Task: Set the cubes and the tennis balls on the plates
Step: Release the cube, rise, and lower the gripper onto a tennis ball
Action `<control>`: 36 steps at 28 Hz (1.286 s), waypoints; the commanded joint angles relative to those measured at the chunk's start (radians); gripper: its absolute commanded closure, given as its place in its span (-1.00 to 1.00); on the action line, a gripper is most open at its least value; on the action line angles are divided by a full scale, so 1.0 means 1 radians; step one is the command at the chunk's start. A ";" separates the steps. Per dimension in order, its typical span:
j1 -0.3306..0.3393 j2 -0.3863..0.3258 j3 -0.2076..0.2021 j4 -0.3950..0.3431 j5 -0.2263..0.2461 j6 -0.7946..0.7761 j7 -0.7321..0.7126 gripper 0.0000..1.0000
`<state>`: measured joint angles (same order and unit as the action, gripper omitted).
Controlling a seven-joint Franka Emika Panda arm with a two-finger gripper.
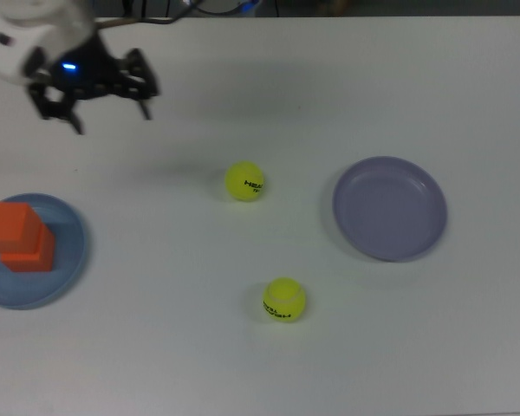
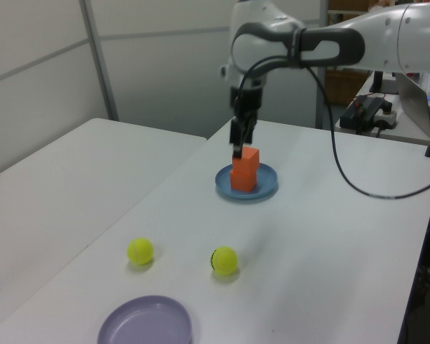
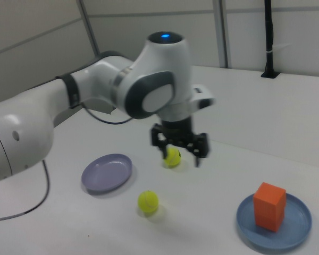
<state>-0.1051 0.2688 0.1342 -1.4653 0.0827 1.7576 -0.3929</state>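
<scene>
Two orange cubes [image 1: 17, 234] [image 2: 245, 170] [image 3: 269, 206] stand stacked on the light blue plate [image 1: 69, 260] [image 2: 266, 188] [image 3: 297, 228]. One tennis ball [image 1: 244, 181] [image 2: 140, 251] [image 3: 173, 158] lies on the table mid-scene. The other tennis ball [image 1: 284, 300] [image 2: 224, 260] [image 3: 148, 202] lies nearer the top view's bottom edge. The lavender plate [image 1: 390, 208] [image 2: 145, 322] [image 3: 107, 172] holds nothing. My gripper [image 1: 108, 117] [image 2: 241, 147] [image 3: 179, 153] hangs open and empty above the table, up and to the right of the blue plate in the top view.
A black cable [image 2: 344, 179] trails from the arm over the table in the left view. A second white table [image 2: 57, 179] adjoins on the left view's left. A table edge runs along the top of the top view.
</scene>
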 commanded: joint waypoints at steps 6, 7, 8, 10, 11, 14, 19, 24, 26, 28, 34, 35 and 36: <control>0.038 -0.094 0.105 -0.317 0.003 0.242 0.049 -1.00; 0.041 -0.097 0.114 -0.340 0.003 0.270 0.051 -1.00; 0.042 -0.100 0.122 -0.361 0.002 0.296 0.054 -1.00; 0.044 -0.106 0.139 -0.423 0.003 0.368 0.074 -1.00; 0.044 -0.106 0.145 -0.440 0.003 0.388 0.078 -1.00; 0.050 -0.106 0.159 -0.486 0.003 0.442 0.088 -1.00; 0.054 -0.099 0.168 -0.527 0.002 0.500 0.092 -1.00; 0.058 -0.088 0.176 -0.540 0.003 0.514 0.092 -1.00; 0.058 -0.079 0.176 -0.540 0.002 0.516 0.092 -1.00; 0.058 -0.063 0.177 -0.540 0.002 0.522 0.092 -1.00; 0.059 -0.037 0.177 -0.541 0.000 0.557 0.092 -1.00; 0.059 -0.033 0.177 -0.541 0.000 0.559 0.092 -1.00; 0.059 -0.030 0.177 -0.541 -0.001 0.559 0.092 -1.00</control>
<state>-0.0557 0.2294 0.3139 -1.9827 0.0826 2.2736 -0.3212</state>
